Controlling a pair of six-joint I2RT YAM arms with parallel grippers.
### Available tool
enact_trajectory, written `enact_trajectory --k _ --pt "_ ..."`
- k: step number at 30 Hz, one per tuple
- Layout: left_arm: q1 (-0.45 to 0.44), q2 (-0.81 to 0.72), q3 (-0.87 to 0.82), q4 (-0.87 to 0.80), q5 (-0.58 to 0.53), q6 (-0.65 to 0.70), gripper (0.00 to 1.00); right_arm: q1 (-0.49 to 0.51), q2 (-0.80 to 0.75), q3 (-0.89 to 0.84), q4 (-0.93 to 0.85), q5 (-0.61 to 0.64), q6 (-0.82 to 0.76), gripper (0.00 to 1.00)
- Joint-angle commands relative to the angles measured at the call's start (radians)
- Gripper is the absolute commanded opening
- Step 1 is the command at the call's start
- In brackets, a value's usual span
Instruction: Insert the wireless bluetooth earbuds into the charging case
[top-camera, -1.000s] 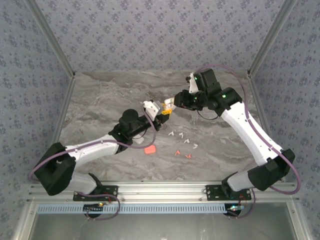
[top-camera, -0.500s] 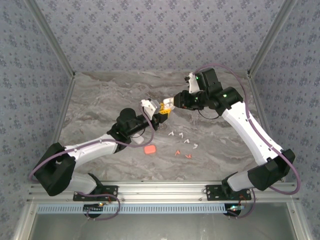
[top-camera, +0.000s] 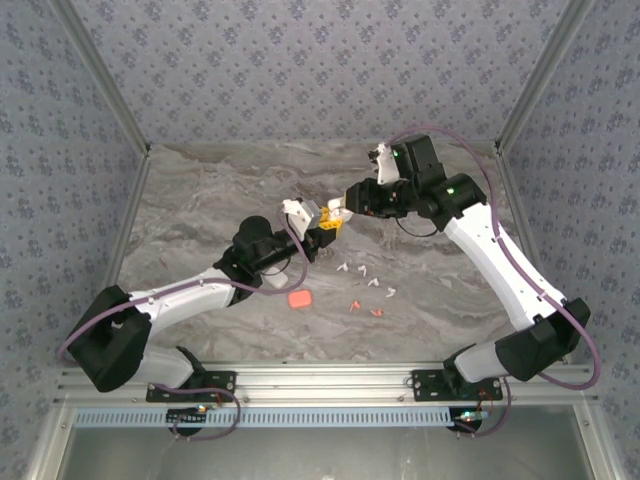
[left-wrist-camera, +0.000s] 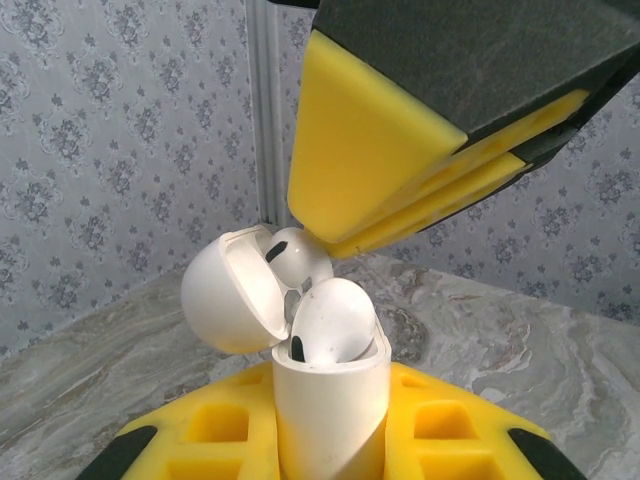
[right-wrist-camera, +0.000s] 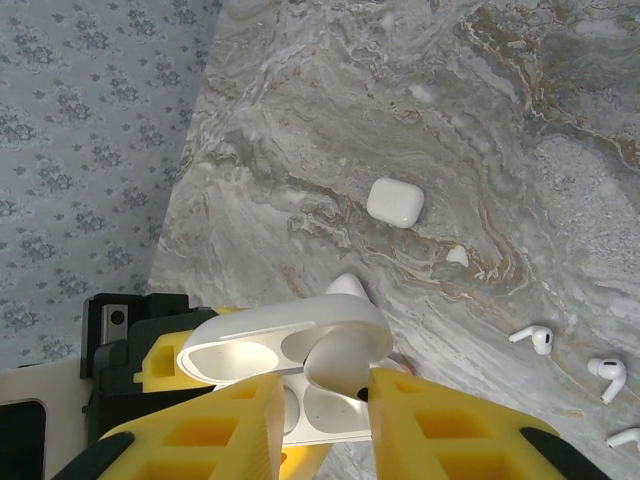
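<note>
My left gripper (top-camera: 318, 220) (left-wrist-camera: 330, 445) is shut on an open white charging case (left-wrist-camera: 330, 405), held above the table with its lid (left-wrist-camera: 232, 300) swung back. One white earbud (left-wrist-camera: 338, 318) sits in the near slot. My right gripper (top-camera: 340, 207) (right-wrist-camera: 325, 400) is letting go of a second white earbud (right-wrist-camera: 338, 358) (left-wrist-camera: 300, 255) right at the case's (right-wrist-camera: 250, 340) far slot. More white earbuds (top-camera: 365, 272) (right-wrist-camera: 533, 338) and two red ones (top-camera: 365, 308) lie on the marble table (top-camera: 200, 210).
A closed white case (right-wrist-camera: 395, 201) rests on the table beside the left arm. A red case (top-camera: 298, 298) lies beside the left arm. Patterned walls and metal posts (left-wrist-camera: 262, 110) border the table on three sides.
The left gripper with the case has stayed in place. The right gripper has edged closer over the case opening.
</note>
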Motion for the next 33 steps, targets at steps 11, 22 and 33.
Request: enact_trajectory --k 11,22,33 --pt "0.005 -0.028 0.007 0.068 0.021 -0.011 0.0 -0.008 -0.005 0.016 -0.071 0.078 -0.028 0.33" --pt "0.004 -0.027 0.005 0.067 0.015 -0.007 0.0 -0.012 -0.019 0.021 -0.059 0.055 -0.03 0.36" --pt "0.003 -0.001 0.012 0.18 0.013 0.074 0.0 0.02 -0.094 0.065 0.012 0.16 -0.011 0.7"
